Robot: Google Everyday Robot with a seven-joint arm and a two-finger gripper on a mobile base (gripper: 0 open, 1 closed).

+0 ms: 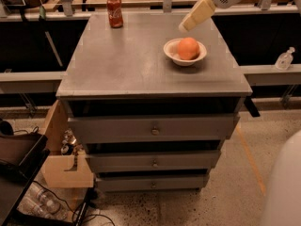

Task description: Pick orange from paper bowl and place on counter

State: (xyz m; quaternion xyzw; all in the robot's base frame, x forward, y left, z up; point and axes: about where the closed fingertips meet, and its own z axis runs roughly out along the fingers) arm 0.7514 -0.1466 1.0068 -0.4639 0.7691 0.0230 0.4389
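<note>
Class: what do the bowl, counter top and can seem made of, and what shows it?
Paper bowl: matte white, thin flared rim, probably paper. Counter: dull grey sheen, likely metal. Can: glossy red print, likely aluminium. The hand hovers just beyond the bowl.

Red soda can (114, 12) upright, far left; clear plastic bottle (284, 59) on right ledge (263, 73).

High frontal view down onto counter (136, 60), claw (189, 22) upper-right

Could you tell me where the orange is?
Camera view: the orange sits in the paper bowl, right side of the counter; the gripper hovers close, not touching.
</note>
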